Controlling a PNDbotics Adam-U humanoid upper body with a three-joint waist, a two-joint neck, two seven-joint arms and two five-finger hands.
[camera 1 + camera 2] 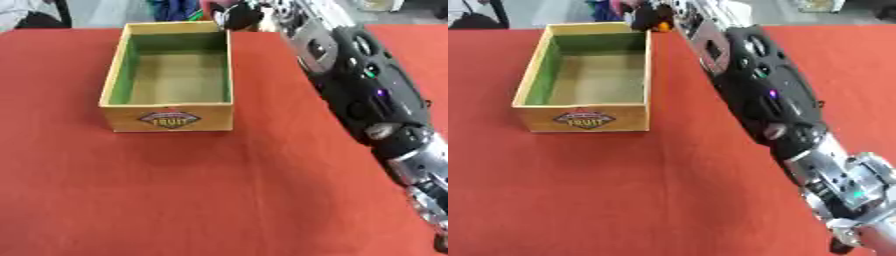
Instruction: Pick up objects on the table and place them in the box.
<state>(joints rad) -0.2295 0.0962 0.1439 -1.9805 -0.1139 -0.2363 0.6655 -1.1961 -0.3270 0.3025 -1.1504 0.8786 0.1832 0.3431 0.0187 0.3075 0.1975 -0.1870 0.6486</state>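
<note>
So your right arm was stretched way across the red worktop [219,200], with the right hand [651,17] up at the far right corner of the wooden box [168,117]. The fingers looked curled around something with a bit of orange showing [663,26], though I couldn't tell what it was or how much they had closed. The box looked empty inside. I'd have eased the hand left until it was clearly over the rim before opening up, since that corner was close.
</note>
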